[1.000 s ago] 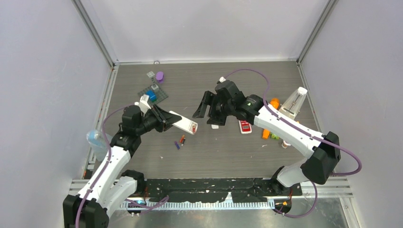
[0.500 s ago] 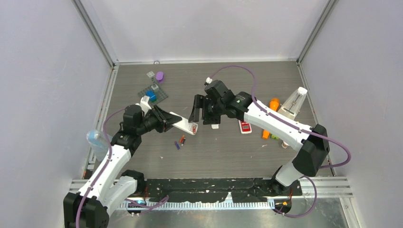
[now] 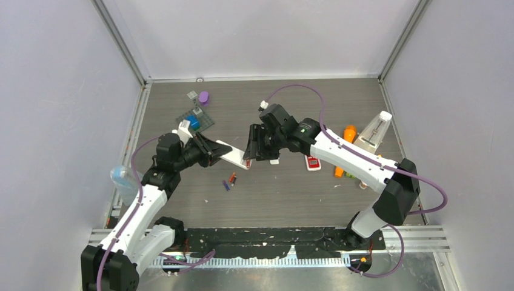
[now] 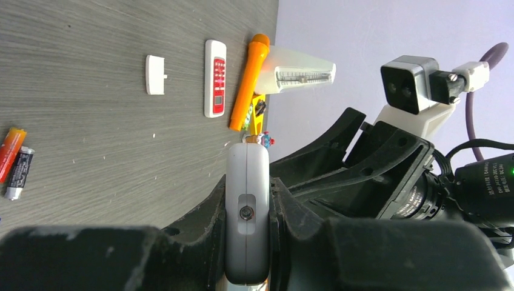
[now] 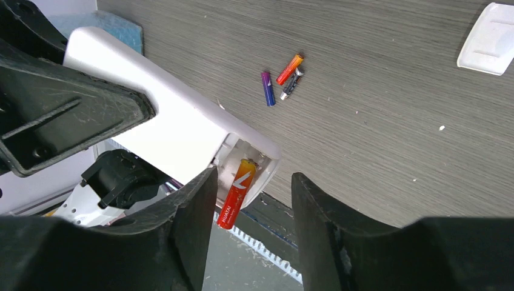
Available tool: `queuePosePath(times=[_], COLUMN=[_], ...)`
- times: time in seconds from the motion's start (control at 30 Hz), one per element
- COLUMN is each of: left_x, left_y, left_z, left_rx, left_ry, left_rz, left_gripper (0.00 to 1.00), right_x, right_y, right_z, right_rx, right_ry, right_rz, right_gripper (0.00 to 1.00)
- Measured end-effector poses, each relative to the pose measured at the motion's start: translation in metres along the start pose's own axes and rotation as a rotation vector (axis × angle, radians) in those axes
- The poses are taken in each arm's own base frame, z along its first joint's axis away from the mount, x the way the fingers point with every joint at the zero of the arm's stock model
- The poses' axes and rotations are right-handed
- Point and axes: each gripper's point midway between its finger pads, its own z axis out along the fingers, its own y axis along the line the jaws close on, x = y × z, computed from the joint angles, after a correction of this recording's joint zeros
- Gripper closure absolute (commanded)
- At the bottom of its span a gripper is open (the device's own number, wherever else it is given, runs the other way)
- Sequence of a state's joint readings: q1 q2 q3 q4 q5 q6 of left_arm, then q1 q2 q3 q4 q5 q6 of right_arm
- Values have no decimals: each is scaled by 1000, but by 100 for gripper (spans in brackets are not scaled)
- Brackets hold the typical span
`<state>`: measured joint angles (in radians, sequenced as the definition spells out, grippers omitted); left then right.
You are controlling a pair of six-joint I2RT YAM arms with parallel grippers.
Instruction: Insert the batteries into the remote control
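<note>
Protruding from remote: orange "HUATAI" battery

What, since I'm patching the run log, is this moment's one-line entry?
left gripper: shut on white plastic remote control | right gripper: open, straddling red-orange cylindrical battery protruding from remote's end | three batteries lying loose

Left jaws tight, right jaws apart.

far left on the surface, a purple piece and a grey plate with blue blocks; at right, a white metronome beside an orange marker.
</note>
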<state>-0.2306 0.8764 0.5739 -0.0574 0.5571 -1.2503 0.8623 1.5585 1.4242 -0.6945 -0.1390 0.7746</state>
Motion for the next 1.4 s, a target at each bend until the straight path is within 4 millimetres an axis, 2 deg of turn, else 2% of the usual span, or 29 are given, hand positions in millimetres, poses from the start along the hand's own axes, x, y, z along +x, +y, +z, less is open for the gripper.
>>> queuePosePath(times=[0.37, 0.63, 0.8, 0.87, 0.93, 1.0, 1.07, 1.2, 1.3, 1.4], left_x=[-3, -4, -6, -7, -7, -7, -8, -13, -13, -9], left_y=[-7, -4, -2, -2, -3, -3, -5, -12, -15, -13], left_z=[1, 3, 4, 5, 5, 5, 5, 4, 4, 4], left_rx=[30, 18, 8, 5, 4, 5, 7, 15, 19, 15], left_ry=[-12, -15, -19, -18, -18, -16, -19, -32, -30, -9], left_rz=[20, 14, 9, 8, 7, 6, 8, 15, 17, 10], left_gripper=[100, 100, 100, 100, 100, 100, 100, 100, 100, 100], right_x=[3, 0, -4, -5, -6, -7, -7, -8, -11, -20], right_y=[-4, -3, -4, -5, -5, -4, -6, -13, -14, -6], right_z=[5, 9, 9, 10, 10, 10, 11, 9, 1, -14], right_rx=[19, 32, 47, 53, 54, 55, 64, 83, 72, 16], right_ry=[16, 1, -21, -29, -36, -41, -45, -56, -72, -112], right_rz=[18, 64, 112, 122, 128, 132, 128, 129, 124, 93], right_gripper=[56, 71, 71, 68, 56, 48, 35, 20, 11, 3])
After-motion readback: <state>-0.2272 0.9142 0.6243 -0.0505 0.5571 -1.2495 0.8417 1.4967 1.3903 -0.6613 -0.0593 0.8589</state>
